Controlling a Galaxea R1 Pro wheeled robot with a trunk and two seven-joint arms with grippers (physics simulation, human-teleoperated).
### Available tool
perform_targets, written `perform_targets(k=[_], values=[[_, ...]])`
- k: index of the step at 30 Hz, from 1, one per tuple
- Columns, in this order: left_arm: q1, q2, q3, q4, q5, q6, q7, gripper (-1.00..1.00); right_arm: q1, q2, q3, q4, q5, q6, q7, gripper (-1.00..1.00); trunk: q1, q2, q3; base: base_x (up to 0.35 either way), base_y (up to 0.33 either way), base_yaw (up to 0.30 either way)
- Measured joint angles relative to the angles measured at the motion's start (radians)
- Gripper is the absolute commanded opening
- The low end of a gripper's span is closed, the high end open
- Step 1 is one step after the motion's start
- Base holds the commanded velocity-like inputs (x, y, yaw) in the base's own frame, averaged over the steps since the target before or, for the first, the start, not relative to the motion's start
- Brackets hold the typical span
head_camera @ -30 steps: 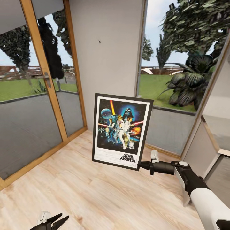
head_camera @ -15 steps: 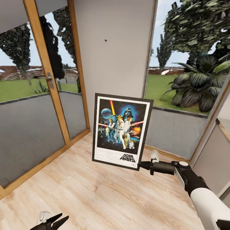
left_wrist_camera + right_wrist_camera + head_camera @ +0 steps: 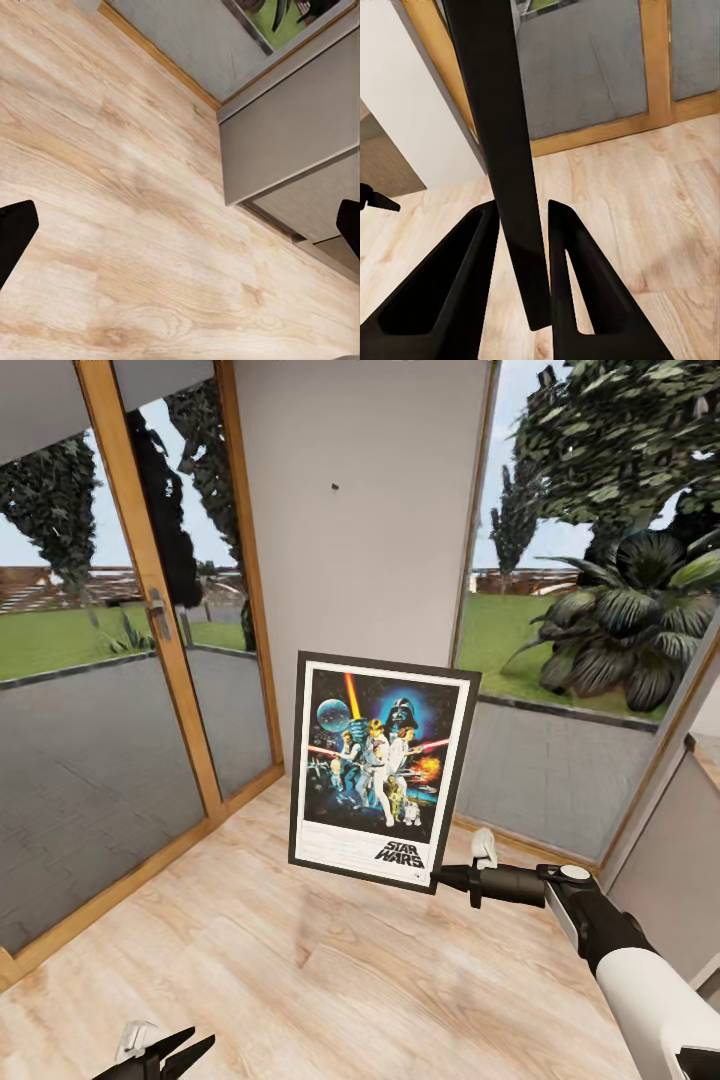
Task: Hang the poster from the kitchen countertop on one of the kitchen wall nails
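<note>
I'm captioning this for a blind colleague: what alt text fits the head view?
The right gripper holds a framed Star Wars poster upright by its lower corner, facing a grey wall panel with a small nail between glass doors.

Bright, even daylight; soft, slightly blurred render throughout.

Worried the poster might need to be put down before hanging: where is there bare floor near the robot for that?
The wood floor lies bare between the glass door on the left and the right gripper holding the poster. Toward the left gripper it is bare too. It is tighter on the right, by the grey cabinet.
</note>
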Motion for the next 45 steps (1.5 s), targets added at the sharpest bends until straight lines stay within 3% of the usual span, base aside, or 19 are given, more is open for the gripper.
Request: perform_targets(k=[45], values=[[0.000,0.000,-0.002,0.000,-0.001,0.002,0.002,1.00,0.000,0.000,0.000,0.000,0.000,-0.001,-0.003,-1.00,-0.173,0.315,0.141,0.000,0.000,0.000]])
